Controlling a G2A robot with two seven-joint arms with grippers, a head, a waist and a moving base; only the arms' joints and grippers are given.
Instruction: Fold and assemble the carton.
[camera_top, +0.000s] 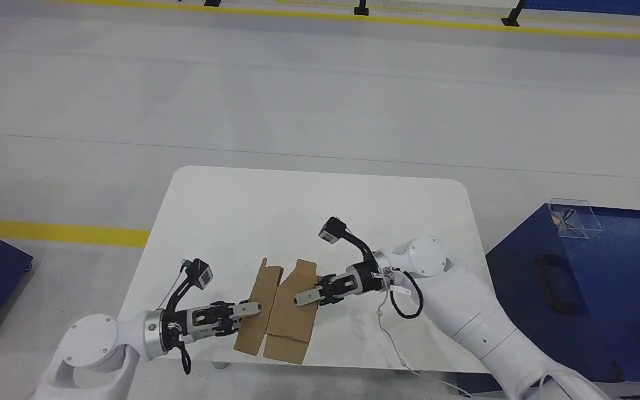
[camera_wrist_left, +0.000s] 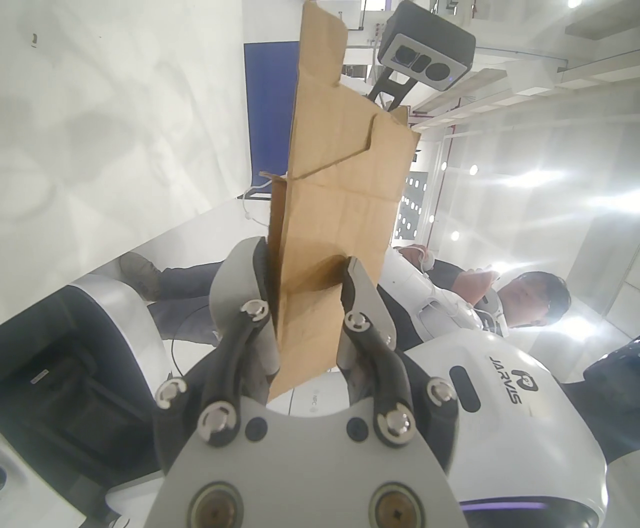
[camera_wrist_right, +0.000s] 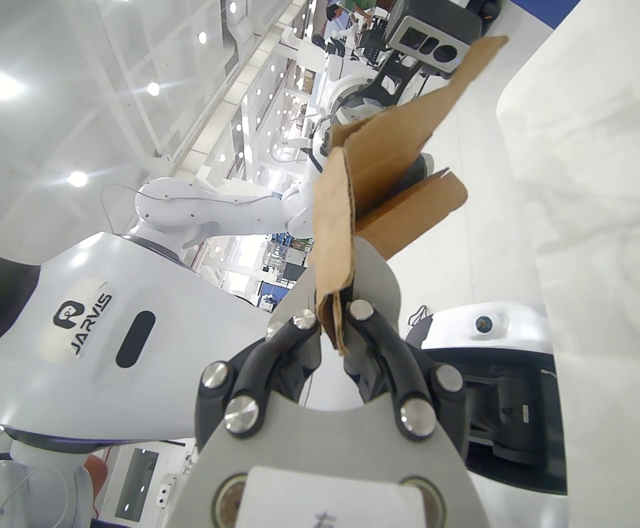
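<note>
A brown cardboard carton (camera_top: 285, 310), partly unfolded with its flaps loose, hangs over the near edge of the white table (camera_top: 300, 210) between both arms. My left gripper (camera_top: 250, 310) is closing around its left side. In the left wrist view the left gripper (camera_wrist_left: 307, 280) is still closing on the carton (camera_wrist_left: 335, 200), one finger on each side of the doubled panel. My right gripper (camera_top: 303, 296) grips the opposite side. In the right wrist view the right gripper (camera_wrist_right: 340, 305) is shut on the carton (camera_wrist_right: 390, 150), pinching a thin edge while the flaps splay outward beyond it.
A blue cabinet (camera_top: 560, 270) stands right of the table with a clear plastic box (camera_top: 575, 215) on top. A thin white cable (camera_top: 385, 330) dangles from the right arm near the table's front edge. The table's far half is bare.
</note>
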